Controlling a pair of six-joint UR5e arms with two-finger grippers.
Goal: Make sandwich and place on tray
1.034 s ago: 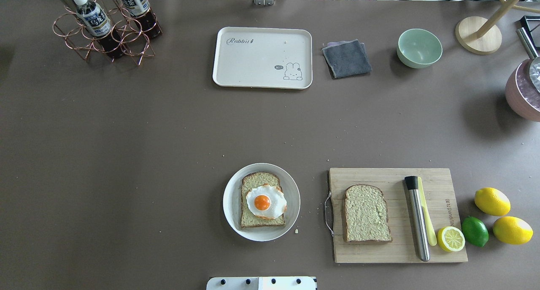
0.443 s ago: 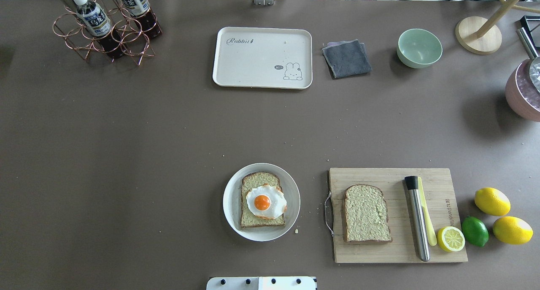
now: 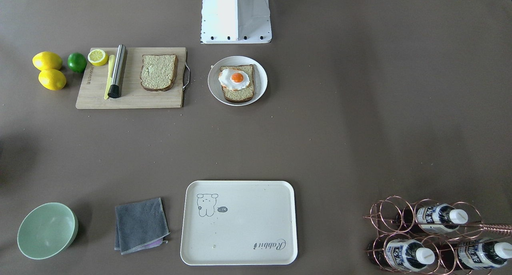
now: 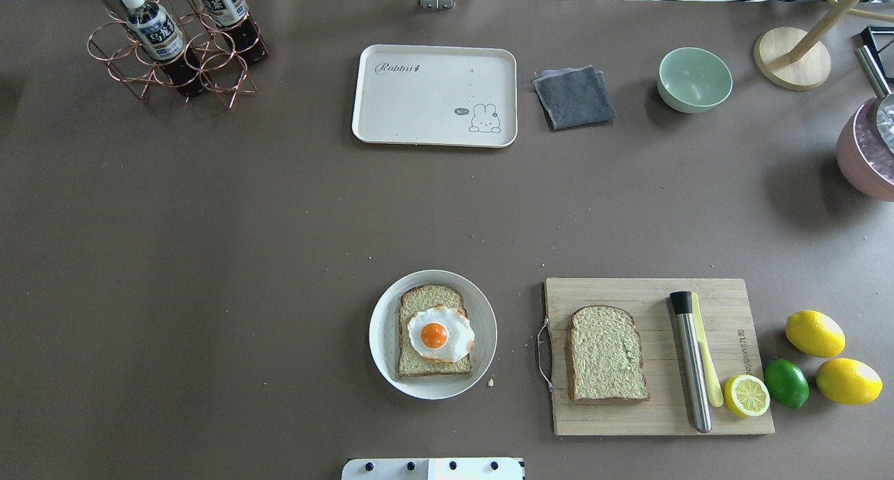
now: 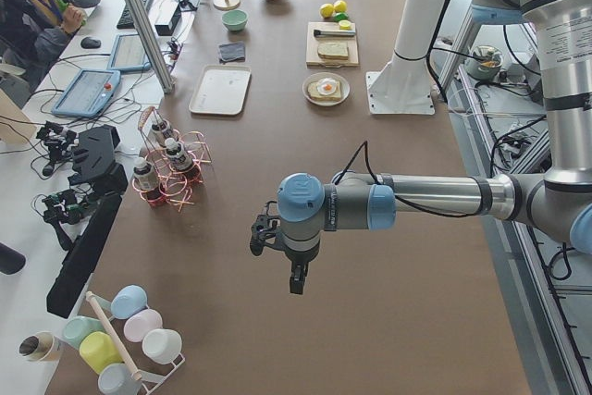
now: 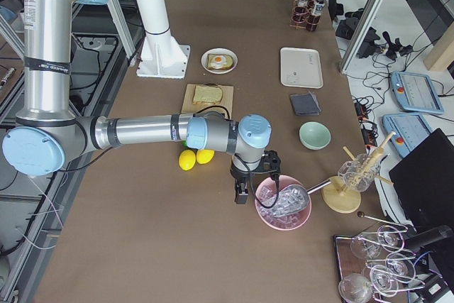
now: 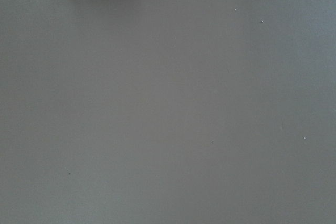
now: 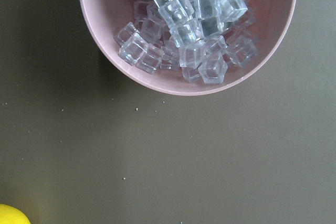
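Right gripper (image 6: 242, 199) beside pink bowl (image 6: 270, 220); seen only side-on

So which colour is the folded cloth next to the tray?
Dark grey cloth, beside the tray; clearest in the overhead view.

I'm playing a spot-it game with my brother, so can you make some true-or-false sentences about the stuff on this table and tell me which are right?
1. The fried egg lies on a bread slice on the round plate. True.
2. The second bread slice is already on the tray. False: it lies on the wooden cutting board, and the tray has no bread on it.
3. The pink bowl has ice cubes in it. True.
4. The lime sits inside the green bowl. False: it is on the table beside the cutting board, next to the lemons.
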